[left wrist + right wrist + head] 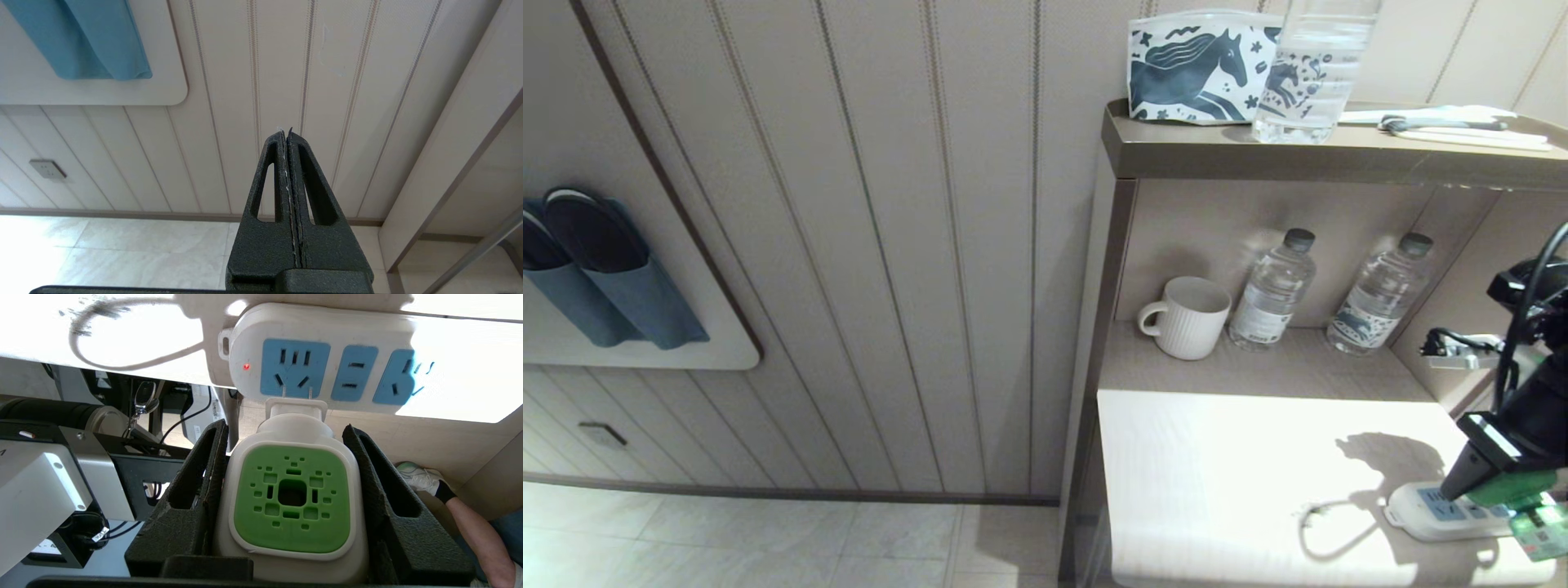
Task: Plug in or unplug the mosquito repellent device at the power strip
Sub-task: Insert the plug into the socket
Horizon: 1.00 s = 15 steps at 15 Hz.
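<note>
Right wrist view: right gripper [288, 457] clamped on mosquito repellent device [292, 498], prongs just beside power strip [322, 355]; left gripper [287, 134] closed, empty.

The tabletop [1217, 482] left of the power strip [1421, 510] is bare; only a looped shadow [1327, 531] lies there. A mug [1186, 317] and 2 bottles [1272, 290] crowd the back shelf.

Beneath the right gripper [1499, 490], the far end of the power strip [1429, 510] is hidden behind the fingers and the mosquito repellent device [292, 498]. The device's prongs show only as thin tips at the first socket; how deep they sit cannot be told. Its bottle runs past the frame's edge.
</note>
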### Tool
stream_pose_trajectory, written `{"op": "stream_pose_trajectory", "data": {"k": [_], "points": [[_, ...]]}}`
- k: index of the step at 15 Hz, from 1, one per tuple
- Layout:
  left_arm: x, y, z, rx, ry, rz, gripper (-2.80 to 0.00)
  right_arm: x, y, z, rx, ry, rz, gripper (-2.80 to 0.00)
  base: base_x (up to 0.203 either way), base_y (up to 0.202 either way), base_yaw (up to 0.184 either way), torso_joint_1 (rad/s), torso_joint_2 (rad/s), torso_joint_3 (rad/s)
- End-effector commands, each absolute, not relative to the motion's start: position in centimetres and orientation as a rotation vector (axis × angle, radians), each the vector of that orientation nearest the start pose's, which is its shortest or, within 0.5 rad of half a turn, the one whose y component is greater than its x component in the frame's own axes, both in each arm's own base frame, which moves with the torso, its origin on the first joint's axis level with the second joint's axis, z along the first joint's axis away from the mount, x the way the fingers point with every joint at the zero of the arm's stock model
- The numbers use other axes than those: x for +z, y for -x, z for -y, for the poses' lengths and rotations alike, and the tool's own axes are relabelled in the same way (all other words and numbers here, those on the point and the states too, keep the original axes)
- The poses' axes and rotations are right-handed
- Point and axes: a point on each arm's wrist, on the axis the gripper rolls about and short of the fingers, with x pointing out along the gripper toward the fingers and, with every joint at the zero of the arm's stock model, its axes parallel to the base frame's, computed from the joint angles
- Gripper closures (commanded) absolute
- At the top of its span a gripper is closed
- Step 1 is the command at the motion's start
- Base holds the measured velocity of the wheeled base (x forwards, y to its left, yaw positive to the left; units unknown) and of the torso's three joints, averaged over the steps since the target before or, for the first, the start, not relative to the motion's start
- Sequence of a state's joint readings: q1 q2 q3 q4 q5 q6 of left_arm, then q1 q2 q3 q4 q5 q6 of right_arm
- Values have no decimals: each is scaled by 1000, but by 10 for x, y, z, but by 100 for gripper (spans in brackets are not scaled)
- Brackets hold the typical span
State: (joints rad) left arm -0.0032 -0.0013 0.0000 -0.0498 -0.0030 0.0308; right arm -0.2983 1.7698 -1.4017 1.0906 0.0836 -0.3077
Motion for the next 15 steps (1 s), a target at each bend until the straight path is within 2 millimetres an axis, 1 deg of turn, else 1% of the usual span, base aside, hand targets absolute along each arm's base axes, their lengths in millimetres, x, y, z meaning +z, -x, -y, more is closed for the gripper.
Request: {"op": "stream_pose_trajectory", "data": {"k": [1,11,15], "points": [[81,23,0,-5,-31,51,0,194,-254,76,51,-28,-1457,0,0,0,0,0,0,0],[81,23,0,-4,-31,51,0,192,-255,76,57,-31,-1464,0,0,0,0,0,0,0],[81,23,0,-4,-31,51,0,187,-260,78,56,-34,-1469,0,0,0,0,0,0,0]]}}
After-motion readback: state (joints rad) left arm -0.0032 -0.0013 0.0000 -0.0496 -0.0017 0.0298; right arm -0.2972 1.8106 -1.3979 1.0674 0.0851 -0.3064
